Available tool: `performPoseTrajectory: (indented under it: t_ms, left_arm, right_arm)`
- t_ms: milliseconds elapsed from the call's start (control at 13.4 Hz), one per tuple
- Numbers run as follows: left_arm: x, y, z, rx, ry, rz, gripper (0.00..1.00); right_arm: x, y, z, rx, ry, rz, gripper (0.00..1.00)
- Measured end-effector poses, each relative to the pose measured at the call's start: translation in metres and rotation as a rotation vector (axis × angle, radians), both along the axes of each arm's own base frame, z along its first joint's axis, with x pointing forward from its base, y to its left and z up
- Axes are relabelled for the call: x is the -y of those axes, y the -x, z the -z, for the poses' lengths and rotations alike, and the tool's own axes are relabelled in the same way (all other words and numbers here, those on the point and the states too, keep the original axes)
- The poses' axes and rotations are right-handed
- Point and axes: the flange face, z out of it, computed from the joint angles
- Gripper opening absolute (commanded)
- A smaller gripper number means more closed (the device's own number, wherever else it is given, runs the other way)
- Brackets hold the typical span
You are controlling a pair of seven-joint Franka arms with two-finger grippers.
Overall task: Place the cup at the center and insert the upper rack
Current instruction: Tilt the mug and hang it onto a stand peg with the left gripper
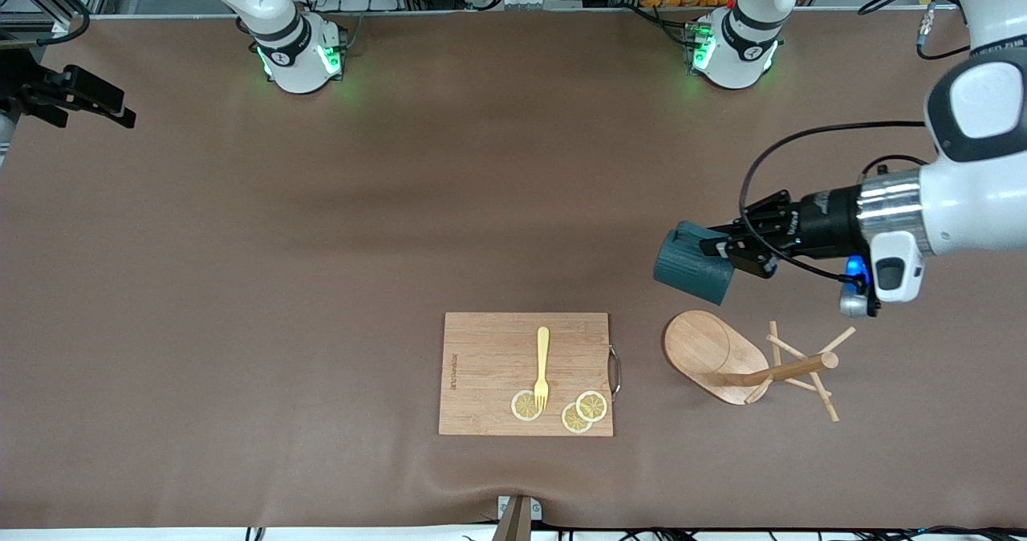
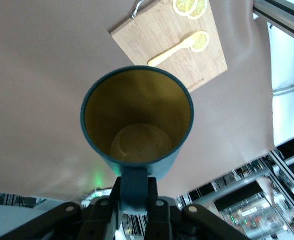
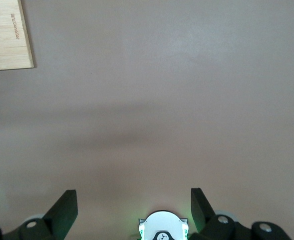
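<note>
- Left gripper [image 1: 726,250] is clamped on the cup [image 1: 694,265] handle, aloft near the bench's left-arm edge; centre lies toward the right arm's end.
- Rack [image 1: 750,360] stands upright near the front edge.
- Right gripper [image 3: 132,207] waits with its fingers spread and empty.

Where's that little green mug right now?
The cup is up in the air, held by its handle in the left gripper, over bare table beside the standing upper rack.

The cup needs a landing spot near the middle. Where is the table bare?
The left claw holds the cup in the air. The table is bare between the arm bases and the cutting board. It is crowded nearer the camera: board, fork, lemon slices, and the standing upper rack beside it.
</note>
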Motion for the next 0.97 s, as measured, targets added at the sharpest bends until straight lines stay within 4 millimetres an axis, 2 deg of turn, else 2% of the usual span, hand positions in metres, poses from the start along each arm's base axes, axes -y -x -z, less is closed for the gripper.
performPoseTrajectory:
  t_ms: [223, 447, 745, 968]
  left_arm:
    - [-0.032, -0.012, 0.014, -0.002, 0.075, -0.022, 0.0]
    - [-0.056, -0.023, 0.033, 0.009, 0.163, -0.031, 0.0]
    - [-0.072, -0.033, 0.058, -0.003, 0.251, -0.052, 0.0]
    - [-0.091, -0.039, 0.069, 0.0, 0.317, -0.076, 0.0]
  right_arm:
    - [0.0, 0.0, -0.001, 0.001, 0.0, 0.0, 1.0]
    - [0.0, 0.0, -0.001, 0.001, 0.0, 0.0, 1.0]
    - [0.0, 0.0, -0.001, 0.001, 0.0, 0.0, 1.0]
    - [0.0, 0.0, -0.001, 0.001, 0.0, 0.0, 1.0]
